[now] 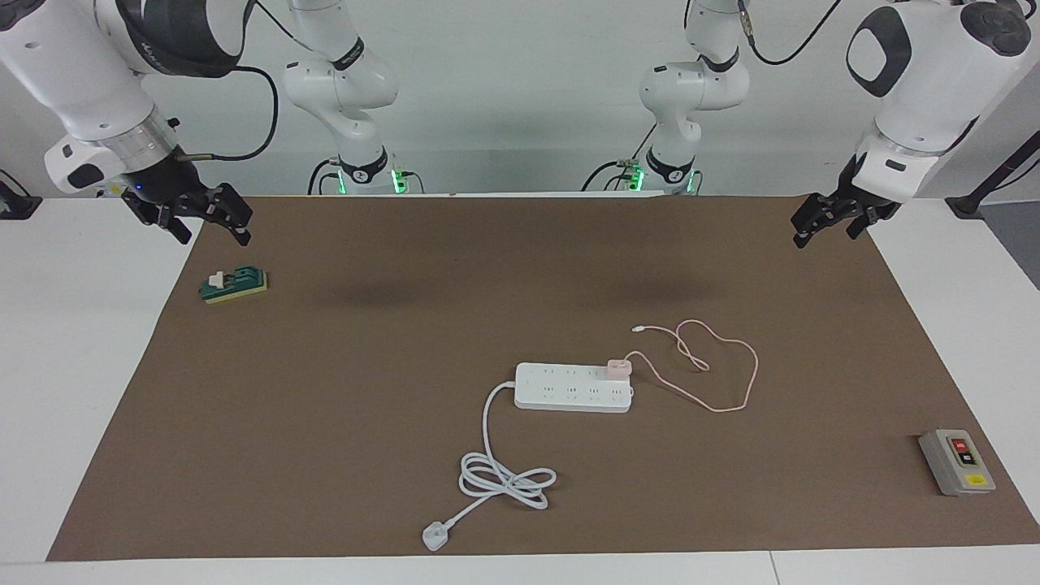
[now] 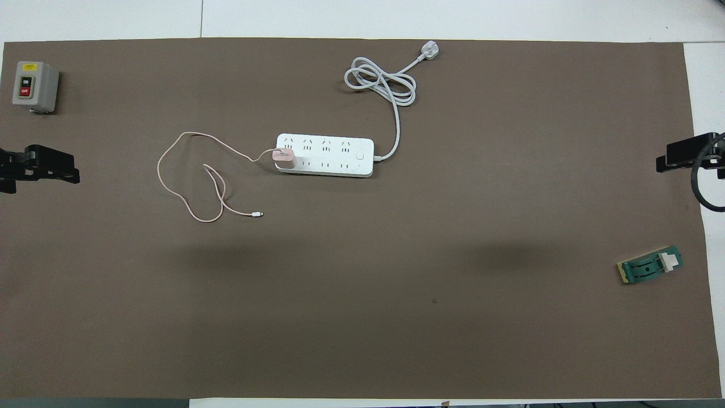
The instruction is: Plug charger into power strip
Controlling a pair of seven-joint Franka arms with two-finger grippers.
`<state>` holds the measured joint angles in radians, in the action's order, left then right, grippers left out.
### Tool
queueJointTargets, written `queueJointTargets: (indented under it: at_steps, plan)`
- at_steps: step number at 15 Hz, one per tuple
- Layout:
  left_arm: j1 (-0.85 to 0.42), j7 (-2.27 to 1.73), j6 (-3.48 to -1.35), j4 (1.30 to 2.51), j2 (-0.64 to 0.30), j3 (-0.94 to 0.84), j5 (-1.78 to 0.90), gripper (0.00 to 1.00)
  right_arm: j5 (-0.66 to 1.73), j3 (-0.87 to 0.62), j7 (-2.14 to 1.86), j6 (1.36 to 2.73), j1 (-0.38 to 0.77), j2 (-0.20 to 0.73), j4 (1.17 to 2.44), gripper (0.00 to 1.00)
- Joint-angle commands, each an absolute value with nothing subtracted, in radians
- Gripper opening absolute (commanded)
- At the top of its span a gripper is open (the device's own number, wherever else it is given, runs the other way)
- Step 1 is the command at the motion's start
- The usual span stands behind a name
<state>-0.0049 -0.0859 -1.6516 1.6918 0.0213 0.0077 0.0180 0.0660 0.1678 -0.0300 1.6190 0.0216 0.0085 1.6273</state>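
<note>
Both views show charger (image 1: 618, 368) standing on power strip (image 1: 569, 388).

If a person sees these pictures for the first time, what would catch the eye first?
Probably the white power strip near the middle of the brown mat, with the pink charger seated at its end toward the left arm and its cable looping beside it. Next, the left gripper and right gripper hang over the mat's left and right edges, holding nothing.
</note>
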Motion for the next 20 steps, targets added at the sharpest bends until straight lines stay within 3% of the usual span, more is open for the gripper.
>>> queueJointTargets:
  at_steps: [1,20]
  plan:
    - [-0.003,-0.098,-1.626,1.661,0.000,0.008,0.005,1.00,0.049,0.164,-0.052,1.614,0.018,-0.002,1.635,1.00]
    - [-0.015,-0.046,-1.634,1.660,-0.008,-0.003,-0.038,1.00,0.049,0.164,-0.052,1.614,0.018,-0.002,1.635,1.00]
